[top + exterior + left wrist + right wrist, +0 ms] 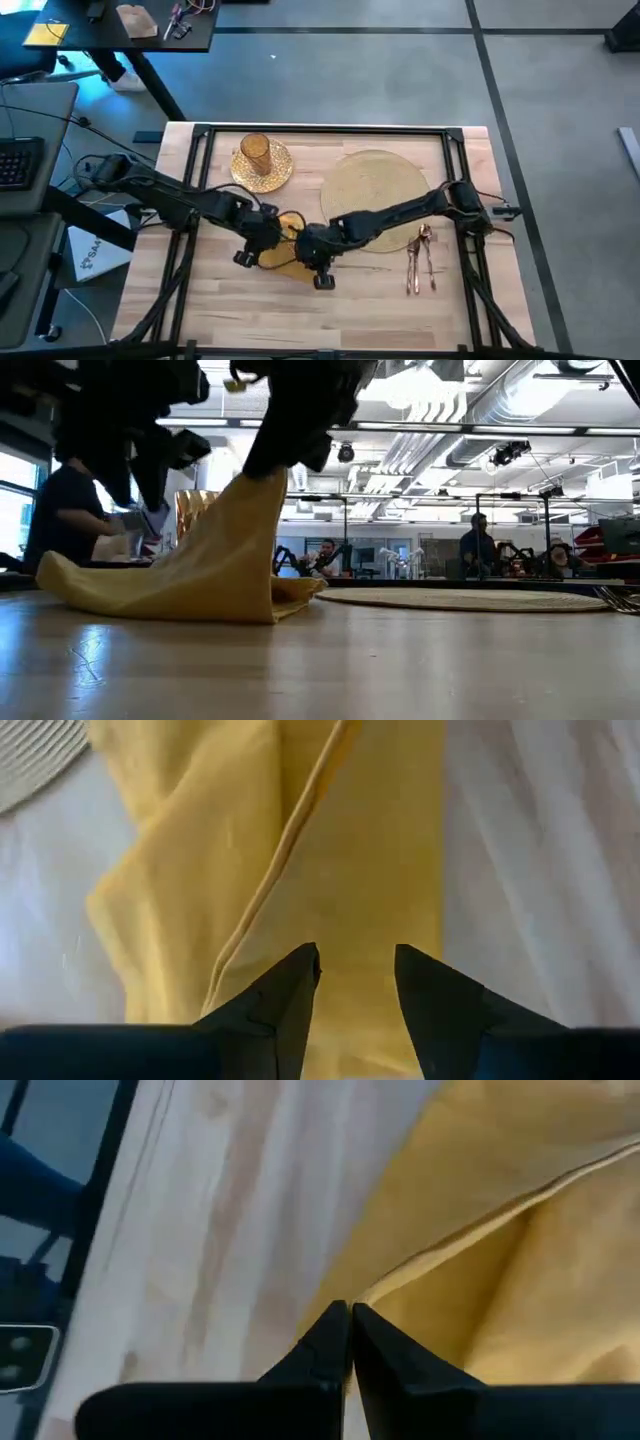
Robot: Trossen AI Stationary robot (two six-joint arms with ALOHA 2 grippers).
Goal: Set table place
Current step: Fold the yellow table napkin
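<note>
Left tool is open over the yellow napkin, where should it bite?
Grip the folded hem ridge running up the yellow napkin, just ahead of the left tool, coming straight down from above. The cloth lies flat on the table there, so only that raised fold offers something to pinch. The right tool is shut on the napkin's edge, lifting one end into a peak; take the low end.

1. One wooden table [380,300].
2. One yellow napkin [215,565].
3. One round woven mat [385,185].
4. One gold plate [275,172].
5. One amber glass [256,152].
6. One bunch of copper cutlery [420,262]; pieces too small to count.
7. Two robot arms.
</note>
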